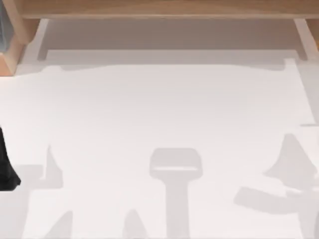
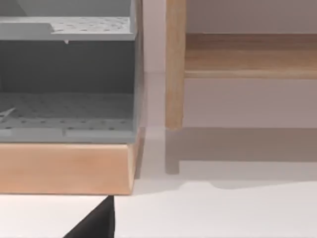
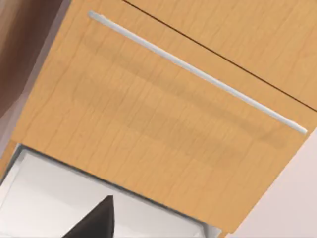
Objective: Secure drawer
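Right gripper (image 3: pixel 94 220) sits close against the wooden drawer front (image 3: pixel 163 129), below its silver handle (image 3: pixel 198 74); finger state cannot be told. Left arm (image 1: pixel 6 169) apparently parked at table's (image 1: pixel 159 114) left edge.

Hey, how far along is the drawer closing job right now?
Done: nothing yet; the drawer below the closed front looks pulled out, its pale inside exposed. In hand: the right gripper is close up to that front near the silver handle, no contact visible. Left: pushing the open drawer fully shut. The left gripper sits idle by the grey shelf unit at the table's left.
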Robot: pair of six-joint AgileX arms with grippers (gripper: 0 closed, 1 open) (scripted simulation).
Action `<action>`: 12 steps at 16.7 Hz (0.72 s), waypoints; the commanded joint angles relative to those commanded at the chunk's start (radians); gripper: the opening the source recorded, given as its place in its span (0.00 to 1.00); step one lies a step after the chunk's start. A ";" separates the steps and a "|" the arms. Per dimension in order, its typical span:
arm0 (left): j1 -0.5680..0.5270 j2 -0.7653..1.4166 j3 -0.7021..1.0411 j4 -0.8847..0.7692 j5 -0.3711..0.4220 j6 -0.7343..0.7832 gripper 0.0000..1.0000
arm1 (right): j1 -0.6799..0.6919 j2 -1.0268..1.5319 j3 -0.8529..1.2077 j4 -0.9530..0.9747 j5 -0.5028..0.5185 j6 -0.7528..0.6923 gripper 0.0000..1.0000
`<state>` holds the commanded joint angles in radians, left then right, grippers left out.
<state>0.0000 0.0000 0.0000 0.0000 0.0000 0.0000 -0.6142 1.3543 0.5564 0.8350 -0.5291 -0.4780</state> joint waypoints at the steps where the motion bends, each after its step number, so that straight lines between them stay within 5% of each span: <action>1: 0.000 0.000 0.000 0.000 0.000 0.000 1.00 | -0.017 0.049 -0.024 0.066 -0.007 -0.083 1.00; 12: 0.000 0.000 0.000 0.000 0.000 0.000 1.00 | -0.125 0.588 -0.137 0.690 -0.144 -0.937 1.00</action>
<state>0.0000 0.0000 0.0000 0.0000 0.0000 0.0000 -0.7393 1.9423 0.4195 1.5246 -0.6728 -1.4146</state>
